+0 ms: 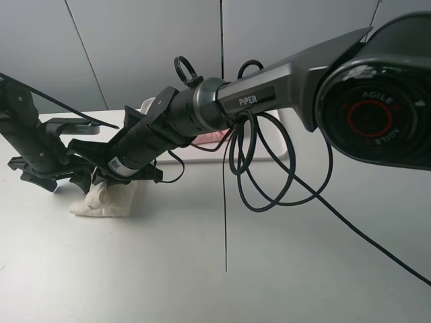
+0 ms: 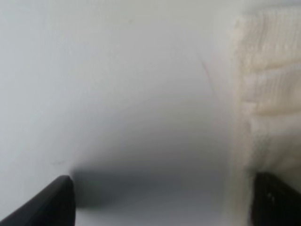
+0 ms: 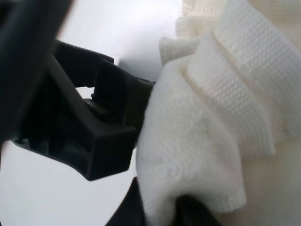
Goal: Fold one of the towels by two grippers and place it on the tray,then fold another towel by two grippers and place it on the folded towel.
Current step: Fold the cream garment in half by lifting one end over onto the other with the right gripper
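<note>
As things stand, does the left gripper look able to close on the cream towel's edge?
Probably yes. The left gripper is open, one finger already against the cream towel, with bare table between its jaws. The right gripper, shut on the towel, does not seem to block it.

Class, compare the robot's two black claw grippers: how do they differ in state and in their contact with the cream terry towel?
The left gripper has jaws wide open, holding nothing; the right gripper is shut on the cream terry towel. The left's jaws sit beside the towel's edge; the right's bunch its fabric. Both are black.
</note>
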### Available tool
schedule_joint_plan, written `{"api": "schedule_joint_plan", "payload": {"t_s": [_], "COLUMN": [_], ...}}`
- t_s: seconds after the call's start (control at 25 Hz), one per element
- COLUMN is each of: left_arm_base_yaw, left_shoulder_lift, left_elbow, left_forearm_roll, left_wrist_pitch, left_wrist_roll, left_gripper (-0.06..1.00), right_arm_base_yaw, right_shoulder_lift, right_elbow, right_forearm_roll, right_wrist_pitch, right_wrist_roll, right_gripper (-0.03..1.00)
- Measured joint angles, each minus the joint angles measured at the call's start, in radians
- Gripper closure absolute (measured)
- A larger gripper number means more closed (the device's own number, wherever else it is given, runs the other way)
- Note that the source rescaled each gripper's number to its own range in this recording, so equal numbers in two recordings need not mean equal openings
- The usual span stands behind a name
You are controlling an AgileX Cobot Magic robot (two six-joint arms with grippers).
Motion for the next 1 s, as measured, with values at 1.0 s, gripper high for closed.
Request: {"api": "schedule_joint_plan", "payload": {"t_s": [1.0], "left_arm_base_yaw": [0.004], "left_shoulder_lift": [-0.100], "left_elbow": [-0.165], "left_forearm_roll": [0.006], "left_wrist_pitch": [0.240], "left_wrist_roll": [0.100], "left_gripper": [-0.03], "right_arm_base_yaw": [0.000], "right_shoulder_lift": [0.000], "right_elbow": [0.000], "right_forearm_roll": [0.000], "right_wrist_pitch": [-0.016], "right_wrist_roll": [0.000], "right_gripper": [0.90]}}
